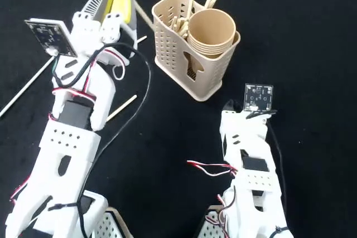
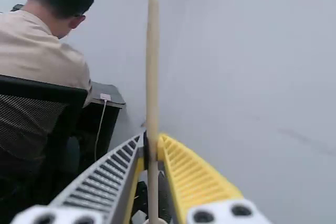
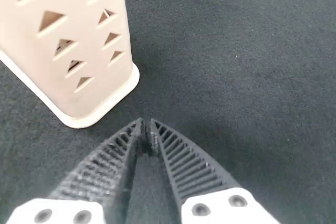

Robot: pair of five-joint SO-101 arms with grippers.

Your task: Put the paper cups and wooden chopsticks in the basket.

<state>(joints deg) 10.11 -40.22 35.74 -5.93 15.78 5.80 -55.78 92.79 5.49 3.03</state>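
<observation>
Ribbed fingers of the left hand are clamped on one wooden chopstick, which lies along them and sticks out far past the fingertips, raised off the bench. Just to the side of that hand stands the basket, holding stacked paper cups and a bundle of chopsticks. With so much stick beyond the grip, the likeliest trouble is that it pivots between the fingers. Its end could also strike the basket's rim, the cups or the crowded bundle, so that it jams, springs out onto the bench, or tips the light basket. A stick end shows between the hand and the rim in the high view, but whether it belongs to the held one is hard to tell. The right hand, fingers together and empty, sits low just short of the basket's corner, and a swing from there could nudge it. Loose chopsticks lie on the bench behind the left hand.
</observation>
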